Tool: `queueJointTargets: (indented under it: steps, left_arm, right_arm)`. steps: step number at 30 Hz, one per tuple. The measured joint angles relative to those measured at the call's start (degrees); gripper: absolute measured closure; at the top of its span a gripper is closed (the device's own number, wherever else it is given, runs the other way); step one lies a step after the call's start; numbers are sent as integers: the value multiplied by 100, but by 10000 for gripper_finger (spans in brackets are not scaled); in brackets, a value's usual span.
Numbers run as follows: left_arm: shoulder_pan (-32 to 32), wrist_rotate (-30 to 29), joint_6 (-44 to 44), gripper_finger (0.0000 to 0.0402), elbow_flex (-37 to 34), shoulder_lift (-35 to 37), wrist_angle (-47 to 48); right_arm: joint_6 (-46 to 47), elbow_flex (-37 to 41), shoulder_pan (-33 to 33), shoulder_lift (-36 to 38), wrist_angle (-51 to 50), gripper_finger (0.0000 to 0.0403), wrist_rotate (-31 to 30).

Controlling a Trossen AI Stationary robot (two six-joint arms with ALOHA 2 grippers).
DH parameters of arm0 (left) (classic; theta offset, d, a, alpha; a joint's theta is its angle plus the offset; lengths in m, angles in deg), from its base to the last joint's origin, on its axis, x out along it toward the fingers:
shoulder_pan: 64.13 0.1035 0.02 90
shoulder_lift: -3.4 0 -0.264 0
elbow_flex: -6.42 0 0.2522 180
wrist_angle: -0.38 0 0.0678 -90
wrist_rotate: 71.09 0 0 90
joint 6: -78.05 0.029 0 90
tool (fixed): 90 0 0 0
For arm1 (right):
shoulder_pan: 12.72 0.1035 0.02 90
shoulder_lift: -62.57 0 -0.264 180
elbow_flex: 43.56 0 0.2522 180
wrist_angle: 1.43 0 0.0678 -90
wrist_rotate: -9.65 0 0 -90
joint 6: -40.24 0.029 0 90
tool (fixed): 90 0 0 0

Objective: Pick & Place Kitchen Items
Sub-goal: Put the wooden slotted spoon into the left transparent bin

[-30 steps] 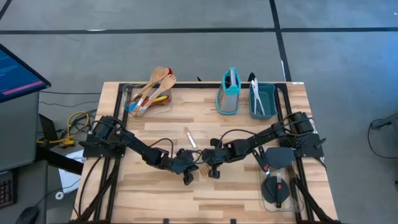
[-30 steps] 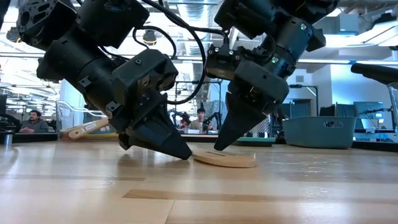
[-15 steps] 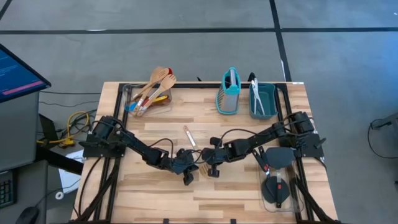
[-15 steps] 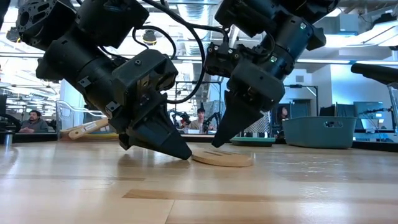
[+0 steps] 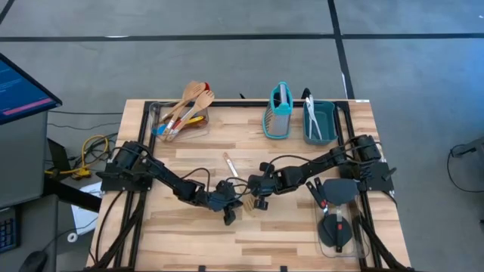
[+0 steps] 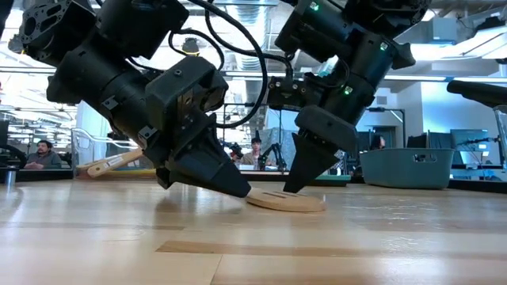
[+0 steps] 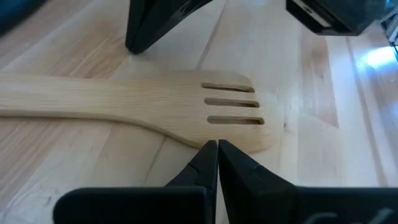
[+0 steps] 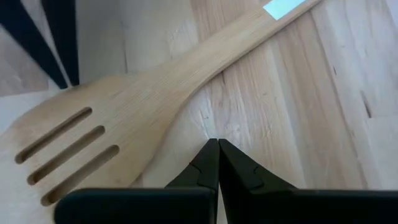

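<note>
A wooden slotted spatula (image 5: 233, 172) lies flat on the table's middle, its blade (image 6: 285, 202) toward the near edge. My left gripper (image 5: 239, 205) is shut, low at the blade's left side, with its tips at the blade's edge (image 7: 217, 144). My right gripper (image 5: 255, 201) is shut, its tips down by the table beside the blade's right side (image 8: 217, 143). Wooden and coloured spoons stand in a clear container (image 5: 184, 113) at the far left. The teal grater (image 5: 280, 111) stands at the far middle. My left gripper's shut fingertips meet the side edge of the spatula's slotted blade (image 7: 211, 138), slanting down from the table's left. The spatula lies flat on the table. My right gripper's shut tips stand at the table beside the blade where it narrows (image 8: 186, 118); whether they touch it, I cannot tell.
A teal bin (image 5: 325, 125) with metal utensils stands at the far right. A clear container (image 5: 338, 227) with black spatulas lies at the near right. Black rails (image 5: 144, 128) frame the table. People sit in the room beyond the table (image 6: 36, 152).
My right gripper has shifted a little toward the table's right and far edges and stands steeper, its tips still by the blade. The spatula and my left gripper have kept their places.
</note>
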Motion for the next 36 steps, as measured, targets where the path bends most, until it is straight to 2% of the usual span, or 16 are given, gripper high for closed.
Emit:
queueJointTargets:
  steps: [10,22,29,36]
  left_arm:
    - [47,-54,2,400,9,39,-105]
    - [129,161,3,400,11,0,-68]
    - [112,183,3,400,15,19,-20]
    - [46,158,179,400,9,352,443]
  right_arm:
    - [-1,9,2,-12,117,403,304]
    - [-90,28,7,-43,631,403,1530]
    - [-133,28,7,-47,682,403,1587]
    - [-152,28,9,-47,689,403,1585]
